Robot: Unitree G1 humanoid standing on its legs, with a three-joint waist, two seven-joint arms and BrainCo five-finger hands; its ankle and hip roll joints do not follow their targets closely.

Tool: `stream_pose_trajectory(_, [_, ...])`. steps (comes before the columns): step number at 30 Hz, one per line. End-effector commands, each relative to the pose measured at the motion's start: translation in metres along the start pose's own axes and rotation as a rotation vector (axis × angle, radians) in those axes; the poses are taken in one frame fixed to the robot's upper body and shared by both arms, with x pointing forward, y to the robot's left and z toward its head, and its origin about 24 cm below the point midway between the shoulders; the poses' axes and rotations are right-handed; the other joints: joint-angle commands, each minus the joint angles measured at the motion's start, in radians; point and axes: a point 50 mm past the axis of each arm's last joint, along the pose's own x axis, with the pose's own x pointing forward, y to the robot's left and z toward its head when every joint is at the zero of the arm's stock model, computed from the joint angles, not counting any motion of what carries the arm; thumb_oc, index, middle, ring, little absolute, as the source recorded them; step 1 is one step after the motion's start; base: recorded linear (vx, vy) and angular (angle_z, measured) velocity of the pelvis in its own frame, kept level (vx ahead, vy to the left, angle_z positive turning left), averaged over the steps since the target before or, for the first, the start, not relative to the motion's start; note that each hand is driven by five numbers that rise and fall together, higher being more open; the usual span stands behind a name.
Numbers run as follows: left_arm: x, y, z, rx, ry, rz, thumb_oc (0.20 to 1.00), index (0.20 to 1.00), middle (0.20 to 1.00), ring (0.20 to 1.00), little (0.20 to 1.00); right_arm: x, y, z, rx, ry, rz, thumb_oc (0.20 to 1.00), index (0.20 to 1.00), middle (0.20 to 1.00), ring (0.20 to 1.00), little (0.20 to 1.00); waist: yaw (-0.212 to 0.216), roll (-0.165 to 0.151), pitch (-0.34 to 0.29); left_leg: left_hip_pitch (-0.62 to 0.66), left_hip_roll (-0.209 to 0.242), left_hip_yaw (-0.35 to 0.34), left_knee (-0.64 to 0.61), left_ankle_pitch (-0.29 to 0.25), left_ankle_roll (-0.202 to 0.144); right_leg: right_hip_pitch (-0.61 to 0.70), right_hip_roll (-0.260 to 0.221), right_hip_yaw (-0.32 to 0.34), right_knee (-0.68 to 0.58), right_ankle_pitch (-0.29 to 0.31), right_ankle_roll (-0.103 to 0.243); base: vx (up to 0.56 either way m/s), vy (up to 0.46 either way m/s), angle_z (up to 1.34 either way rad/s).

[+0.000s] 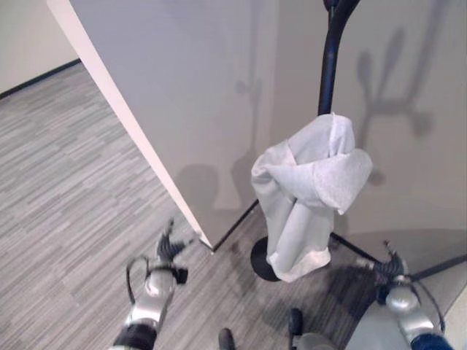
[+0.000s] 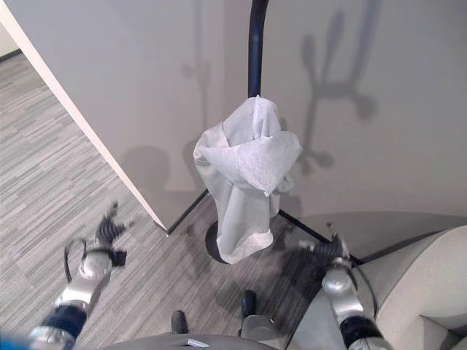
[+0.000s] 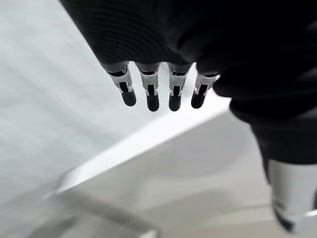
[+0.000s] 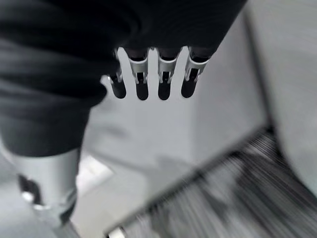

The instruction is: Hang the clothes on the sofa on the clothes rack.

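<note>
White garment [image 1: 310, 193] draped on the clothes rack pole [image 1: 328, 69], above its base. Left hand [image 1: 169, 251] and right hand [image 2: 330, 250] low beside the base, fingers straight, empty. Hanging step judged complete; next, withdrawal.

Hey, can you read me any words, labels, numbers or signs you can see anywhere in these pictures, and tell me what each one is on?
There is no readable text here.
White garment hanging on the black clothes rack: no label or print shows.
Grey wall panel and striped carpet floor: no signs or numbers.
Left hand and right hand, both open and holding nothing: no markings can be made out.
</note>
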Motion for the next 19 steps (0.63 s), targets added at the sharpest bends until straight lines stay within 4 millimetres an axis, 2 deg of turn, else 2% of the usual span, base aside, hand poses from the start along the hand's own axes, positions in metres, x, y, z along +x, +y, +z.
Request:
stream_pose_trajectory(1, [0.009, -0.008, -0.003, 0.033, 0.041, -0.059, 1.000, 1.000, 1.000, 1.000, 1.000, 0.008, 0.008, 0.011, 0.020, -0.023, 0.058, 1.000, 1.000, 1.000, 1.000, 1.000, 0.024, -0.005, -0.021, -0.005, -0.016, 0.002, 0.026, -0.069, -0.009, 0.018, -0.081, -0.014, 0.017, -0.053, 0.137, 0.01, 0.031, 0.03])
stream_pose_trajectory(4, [0.000, -0.013, -0.039, 0.092, 0.189, -0.077, 1.000, 1.000, 1.000, 1.000, 1.000, 0.001, 0.024, -0.009, 0.031, 0.070, 0.119, 1.000, 1.000, 1.000, 1.000, 1.000, 0.028, -0.006, -0.021, -0.012, -0.022, 0.001, 0.027, -0.068, -0.008, 0.016, -0.082, -0.016, 0.017, -0.049, 0.137, 0.00, 0.007, 0.02])
stream_pose_trajectory(6, [-0.005, -0.018, -0.055, 0.132, 0.268, -0.092, 1.000, 1.000, 1.000, 1.000, 1.000, -0.001, 0.031, -0.019, 0.014, 0.122, 0.156, 1.000, 1.000, 1.000, 1.000, 1.000, 0.032, -0.006, -0.024, -0.016, -0.026, 0.000, 0.027, -0.068, -0.007, 0.016, -0.083, -0.015, 0.017, -0.048, 0.136, -0.01, 0.018, 0.05])
stream_pose_trajectory(10, [-0.006, -0.021, -0.065, 0.217, 0.328, -0.123, 1.000, 1.000, 1.000, 1.000, 1.000, -0.004, 0.038, -0.032, -0.013, 0.200, 0.208, 1.000, 1.000, 1.000, 1.000, 1.000, 0.038, -0.007, -0.026, -0.017, -0.031, -0.004, 0.026, -0.069, -0.006, 0.018, -0.082, -0.015, 0.017, -0.048, 0.133, 0.00, 0.003, 0.01])
stream_pose_trajectory(14, [-0.006, -0.025, -0.068, 0.221, 0.362, -0.142, 1.000, 1.000, 1.000, 1.000, 1.000, -0.007, 0.044, -0.044, 0.012, 0.287, 0.238, 1.000, 1.000, 1.000, 1.000, 1.000, 0.041, -0.006, -0.029, -0.015, -0.032, -0.007, 0.027, -0.070, -0.006, 0.020, -0.081, -0.016, 0.017, -0.051, 0.132, 0.00, 0.003, 0.03])
stream_pose_trajectory(15, [-0.007, -0.027, -0.069, 0.213, 0.384, -0.156, 1.000, 1.000, 1.000, 1.000, 1.000, -0.011, 0.047, -0.053, 0.020, 0.342, 0.255, 1.000, 1.000, 1.000, 1.000, 1.000, 0.042, -0.004, -0.033, -0.013, -0.030, -0.007, 0.027, -0.071, -0.006, 0.022, -0.081, -0.019, 0.017, -0.055, 0.130, 0.02, 0.012, 0.11])
stream_pose_trajectory(19, [-0.008, -0.031, -0.071, 0.184, 0.401, -0.178, 1.000, 1.000, 1.000, 1.000, 1.000, -0.011, 0.047, -0.055, 0.057, 0.371, 0.258, 1.000, 1.000, 1.000, 1.000, 1.000, 0.046, -0.002, -0.036, -0.003, -0.029, -0.006, 0.027, -0.074, -0.006, 0.031, -0.082, -0.024, 0.017, -0.057, 0.131, 0.02, 0.008, 0.05])
